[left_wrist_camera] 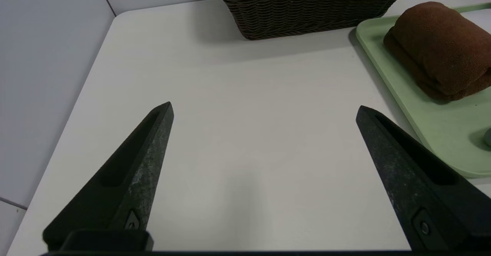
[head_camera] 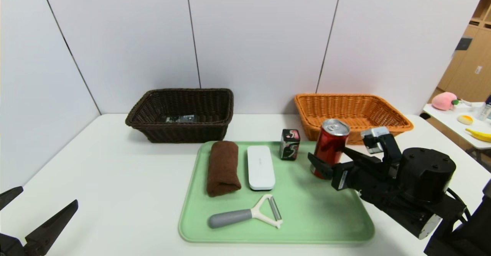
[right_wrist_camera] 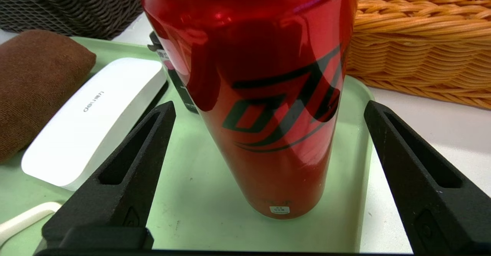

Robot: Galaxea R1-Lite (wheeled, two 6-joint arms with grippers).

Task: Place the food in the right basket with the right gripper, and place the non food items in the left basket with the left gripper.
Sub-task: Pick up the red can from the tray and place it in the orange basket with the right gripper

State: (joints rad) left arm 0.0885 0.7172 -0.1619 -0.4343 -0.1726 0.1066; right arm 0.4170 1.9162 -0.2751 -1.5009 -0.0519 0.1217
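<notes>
At lower left of the head view, the left claw waits open above the counter. At centre right, the right claw stands open around the red can on the green tray. An off-centre closing could tip the tall can.

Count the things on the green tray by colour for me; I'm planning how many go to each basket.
Red: 1, the can
Brown: 1, the rolled towel
White: 1, the flat case
Black: 1, the small box
Grey and white: 1, the peeler
Total: 5 on the tray
</notes>
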